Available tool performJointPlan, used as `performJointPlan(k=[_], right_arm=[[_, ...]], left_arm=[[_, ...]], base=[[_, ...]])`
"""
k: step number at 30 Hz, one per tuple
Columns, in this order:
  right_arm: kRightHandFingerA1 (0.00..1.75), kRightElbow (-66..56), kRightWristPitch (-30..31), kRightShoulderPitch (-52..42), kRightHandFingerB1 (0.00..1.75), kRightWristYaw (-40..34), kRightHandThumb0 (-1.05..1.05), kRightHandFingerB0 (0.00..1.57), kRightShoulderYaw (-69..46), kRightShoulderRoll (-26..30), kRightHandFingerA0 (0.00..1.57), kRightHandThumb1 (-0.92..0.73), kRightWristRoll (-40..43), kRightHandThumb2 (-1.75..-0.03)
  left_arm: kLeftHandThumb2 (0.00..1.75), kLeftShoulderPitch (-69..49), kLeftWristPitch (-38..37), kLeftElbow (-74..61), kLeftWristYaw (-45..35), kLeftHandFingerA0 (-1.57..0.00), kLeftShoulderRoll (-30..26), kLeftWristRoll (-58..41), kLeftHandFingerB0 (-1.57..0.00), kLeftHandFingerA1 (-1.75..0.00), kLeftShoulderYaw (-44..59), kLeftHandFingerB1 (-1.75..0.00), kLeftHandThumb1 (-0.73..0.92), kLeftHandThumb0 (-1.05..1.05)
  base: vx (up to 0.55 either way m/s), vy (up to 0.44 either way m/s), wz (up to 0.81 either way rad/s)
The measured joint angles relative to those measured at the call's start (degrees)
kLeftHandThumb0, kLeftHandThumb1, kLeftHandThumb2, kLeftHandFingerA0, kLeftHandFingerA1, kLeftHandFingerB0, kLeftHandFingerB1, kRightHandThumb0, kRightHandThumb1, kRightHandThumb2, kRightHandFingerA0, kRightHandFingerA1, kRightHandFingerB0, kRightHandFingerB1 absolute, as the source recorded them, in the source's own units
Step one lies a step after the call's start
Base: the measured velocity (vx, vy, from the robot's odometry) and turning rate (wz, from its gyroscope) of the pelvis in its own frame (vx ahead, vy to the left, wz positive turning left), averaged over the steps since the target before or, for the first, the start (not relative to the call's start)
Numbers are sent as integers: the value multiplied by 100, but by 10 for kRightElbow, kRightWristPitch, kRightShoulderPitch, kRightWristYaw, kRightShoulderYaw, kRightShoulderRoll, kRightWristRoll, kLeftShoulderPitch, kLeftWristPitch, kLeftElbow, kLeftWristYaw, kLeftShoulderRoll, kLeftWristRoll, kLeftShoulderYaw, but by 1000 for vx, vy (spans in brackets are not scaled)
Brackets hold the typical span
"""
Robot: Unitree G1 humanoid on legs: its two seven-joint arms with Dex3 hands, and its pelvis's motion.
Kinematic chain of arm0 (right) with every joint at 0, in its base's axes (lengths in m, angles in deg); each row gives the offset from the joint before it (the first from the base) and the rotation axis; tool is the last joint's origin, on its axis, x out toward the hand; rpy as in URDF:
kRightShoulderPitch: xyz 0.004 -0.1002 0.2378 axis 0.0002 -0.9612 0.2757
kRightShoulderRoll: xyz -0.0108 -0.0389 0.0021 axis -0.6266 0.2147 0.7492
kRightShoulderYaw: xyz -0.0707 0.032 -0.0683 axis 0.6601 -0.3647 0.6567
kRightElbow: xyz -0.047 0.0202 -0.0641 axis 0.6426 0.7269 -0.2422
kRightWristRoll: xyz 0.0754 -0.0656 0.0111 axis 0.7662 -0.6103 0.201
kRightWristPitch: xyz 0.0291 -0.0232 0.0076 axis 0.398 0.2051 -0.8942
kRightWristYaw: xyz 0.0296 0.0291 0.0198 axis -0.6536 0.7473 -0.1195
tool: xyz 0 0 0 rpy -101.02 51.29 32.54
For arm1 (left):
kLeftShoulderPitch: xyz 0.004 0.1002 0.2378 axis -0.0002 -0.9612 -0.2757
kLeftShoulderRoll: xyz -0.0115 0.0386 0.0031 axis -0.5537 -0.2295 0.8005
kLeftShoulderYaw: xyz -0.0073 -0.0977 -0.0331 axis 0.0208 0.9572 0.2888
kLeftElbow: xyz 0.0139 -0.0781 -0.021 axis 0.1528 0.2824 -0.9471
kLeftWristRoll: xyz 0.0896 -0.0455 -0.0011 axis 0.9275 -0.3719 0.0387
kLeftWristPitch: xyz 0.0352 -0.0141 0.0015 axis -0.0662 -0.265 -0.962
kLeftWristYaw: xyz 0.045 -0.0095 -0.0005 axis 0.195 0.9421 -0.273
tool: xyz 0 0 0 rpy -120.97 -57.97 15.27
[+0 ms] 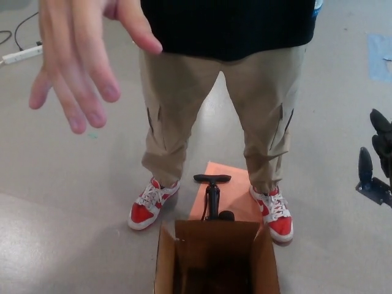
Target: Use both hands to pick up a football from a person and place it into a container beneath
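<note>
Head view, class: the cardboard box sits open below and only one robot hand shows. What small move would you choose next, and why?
Probably draw the right hand fully back to rest. It hangs open and empty at the right edge, no football shows in either the person's hand or the robot's, and the cardboard box interior is too dark to see into.

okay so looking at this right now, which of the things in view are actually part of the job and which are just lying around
Part of the job:
cardboard box, open at the bottom edge; no football is visible
person's hand, empty, fingers spread
right hand, at the right edge, holding nothing

Just lying about:
black hand pump standing behind the box
orange sheet under it
power strip and cable, far left
</note>
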Motion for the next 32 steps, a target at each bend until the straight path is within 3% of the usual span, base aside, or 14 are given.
performJointPlan(k=[6, 8, 9, 10, 12, 14, 19, 20, 23, 24, 28, 29, 30, 32], right_arm=[[23, -28, -4, -24, 19, -2, -77, 6, 9, -21, 5, -79, -6, -106], [27, -20, -4, -43, 20, -5, -77, 6, 15, -41, 6, -79, -8, -106], [36, -13, -4, -54, 23, -6, -73, 7, 17, -47, 2, -76, -9, -106], [36, -6, -4, -59, 20, -6, -77, 7, 19, -51, 7, -79, -10, -105], [37, 37, -2, -61, 23, -9, -74, 6, 25, -58, 6, -79, -16, -106], [36, 73, -1, -58, 24, -12, -73, 6, 36, -58, 6, -77, -23, -104], [41, 178, 7, -29, 26, -22, -66, 2, 57, -56, 4, -76, -43, -106], [43, 193, 9, -23, 25, -23, -71, 1, 59, -56, 9, -77, -45, -105], [43, 254, 25, 0, 24, -36, -72, 1, 72, -53, 9, -78, -60, -106], [42, 259, 27, 1, 25, -38, -68, 1, 74, -53, 5, -77, -62, -107], [40, 289, 45, 4, 24, -59, -67, 2, 96, -48, 4, -77, -82, -106], [40, 291, 47, 4, 24, -60, -67, 2, 97, -47, 4, -77, -84, -106], [40, 294, 50, 4, 24, -65, -66, 1, 100, -46, 4, -77, -87, -106], [41, 296, 54, 4, 24, -71, -67, 1, 103, -43, 4, -77, -91, -106]], left_arm=[[113, -49, -25, -6, -19, 0, 25, 0, 0, -9, -2, -10, 80, -90], [112, -80, -34, -4, -21, 0, 45, -1, 0, -9, -2, -9, 80, -89], [110, -95, -37, -1, -22, 0, 55, -1, 0, -18, -2, -18, 72, -81], [113, -105, -39, 2, -23, 0, 62, -1, 0, -16, -1, -15, 79, -86], [112, -128, -42, 17, -23, -7, 79, 0, -7, -13, -1, -12, 83, -91], [110, -139, -42, 28, -19, -7, 81, 3, -7, -22, -4, -22, 78, -83], [111, -144, -46, 51, 7, -8, 76, 21, -8, -22, -30, -23, 79, -85], [87, -142, -47, 53, 11, -10, 73, 25, -8, -26, -35, -23, 78, -85], [87, -130, -49, 63, 36, -10, 59, 47, -7, -27, -66, -23, 78, -85], [72, -128, -49, 63, 39, -12, 57, 50, -9, -25, -69, -22, 92, -79], [70, -112, -50, 75, 62, -14, 50, 70, -10, -27, -93, -22, 92, -78], [70, -111, -50, 76, 64, -14, 50, 72, -10, -27, -95, -22, 92, -78], [109, -109, -50, 80, 69, -5, 50, 76, -4, -41, -98, -32, 72, -75], [109, -106, -50, 82, 74, -6, 50, 79, -1, -42, -100, -32, 74, -78]], base=[[0, 0, 0], [0, 0, 0], [0, 0, 0], [0, 0, 0], [0, 0, 0], [0, 0, 0], [0, 0, 0], [0, 0, 0], [0, 0, 0], [0, 0, 0], [0, 0, 0], [0, 0, 0], [0, 0, 0], [0, 0, 0]])
